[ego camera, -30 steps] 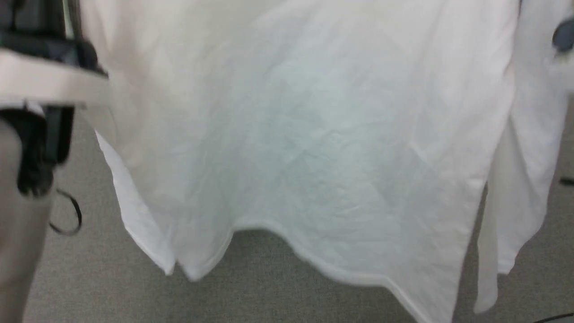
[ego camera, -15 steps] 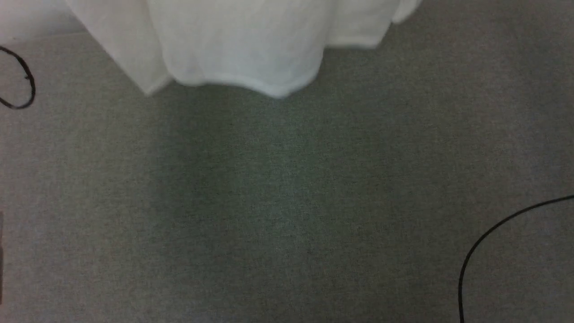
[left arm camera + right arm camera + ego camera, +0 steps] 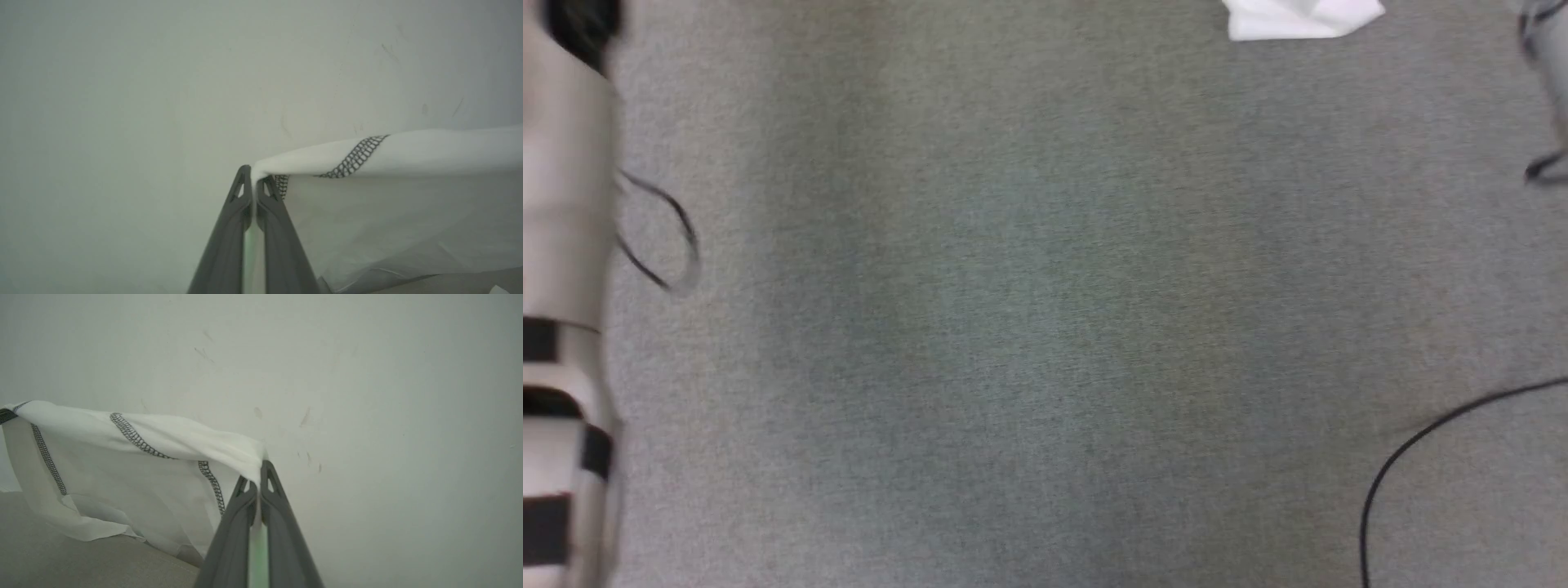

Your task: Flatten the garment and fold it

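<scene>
White shirt [image 3: 408, 155] hangs between both grippers before a pale wall [image 3: 122, 81]. The left gripper [image 3: 254, 179] pinches one zigzag-stitched edge and the right gripper [image 3: 260, 473] pinches another. A black cable [image 3: 1405, 457] lies on grey carpet [image 3: 1045, 327].

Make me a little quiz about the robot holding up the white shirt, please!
1. True or false: the left gripper is shut on the garment.
2. Pick one: the garment's zigzag stitching is A red, B dark grey, C yellow.
3. Fill the gap: in the head view, a thin black ___ lies on the grey floor.
Key: 1 true; 2 B; 3 cable.
</scene>
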You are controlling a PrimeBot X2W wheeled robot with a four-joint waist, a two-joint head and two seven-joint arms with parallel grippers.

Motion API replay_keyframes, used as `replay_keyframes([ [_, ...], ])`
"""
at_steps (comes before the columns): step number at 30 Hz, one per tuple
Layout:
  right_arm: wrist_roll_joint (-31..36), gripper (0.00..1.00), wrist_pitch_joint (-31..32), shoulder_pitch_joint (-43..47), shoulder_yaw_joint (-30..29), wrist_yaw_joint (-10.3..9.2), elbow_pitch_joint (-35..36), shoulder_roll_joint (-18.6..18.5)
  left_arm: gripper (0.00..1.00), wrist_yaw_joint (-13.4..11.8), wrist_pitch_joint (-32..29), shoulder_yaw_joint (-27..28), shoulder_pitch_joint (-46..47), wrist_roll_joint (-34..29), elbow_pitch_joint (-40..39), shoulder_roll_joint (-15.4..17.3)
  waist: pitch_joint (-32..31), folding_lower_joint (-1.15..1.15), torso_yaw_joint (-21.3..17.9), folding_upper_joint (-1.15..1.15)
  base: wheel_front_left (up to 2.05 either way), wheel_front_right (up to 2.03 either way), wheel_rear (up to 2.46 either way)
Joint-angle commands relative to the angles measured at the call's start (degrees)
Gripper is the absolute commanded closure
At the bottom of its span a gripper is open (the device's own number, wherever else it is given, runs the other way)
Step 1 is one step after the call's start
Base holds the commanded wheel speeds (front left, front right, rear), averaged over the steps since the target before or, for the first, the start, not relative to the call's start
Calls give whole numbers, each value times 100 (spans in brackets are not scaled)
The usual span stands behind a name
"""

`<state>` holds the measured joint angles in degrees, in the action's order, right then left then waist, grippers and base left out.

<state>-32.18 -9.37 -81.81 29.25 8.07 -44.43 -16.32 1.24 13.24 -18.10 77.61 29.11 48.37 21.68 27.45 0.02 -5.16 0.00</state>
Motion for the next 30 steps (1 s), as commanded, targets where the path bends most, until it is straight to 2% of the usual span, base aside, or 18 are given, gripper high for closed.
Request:
replay_keyframes([
  [1,-145,100,-70,160,71,-58,-185,-114,100,25,59,93,-202,94,186,15,68,-2,116,0,0,0,0],
  [6,-501,100,-104,688,540,-58,-531,-49,100,122,129,184,-788,338,634,-333,-100,-2,227,0,0,0,0],
  [10,-762,100,-246,1383,773,-58,-560,-49,100,187,166,317,-1482,481,654,-519,-433,-2,272,0,0,0,0],
  [18,-961,100,-490,3283,773,-58,151,-338,100,66,174,667,-4019,443,-638,-711,-1371,-2,246,0,0,0,0],
  [24,-608,100,-544,4844,71,-58,1180,-548,100,-249,123,735,-5875,451,-1963,-542,-1862,-2,157,0,0,0,0],
  [30,34,100,-189,6456,-1036,-58,2521,-509,100,-1033,-502,796,-7520,401,-3974,-321,-2139,-2,144,0,0,0,0],
])
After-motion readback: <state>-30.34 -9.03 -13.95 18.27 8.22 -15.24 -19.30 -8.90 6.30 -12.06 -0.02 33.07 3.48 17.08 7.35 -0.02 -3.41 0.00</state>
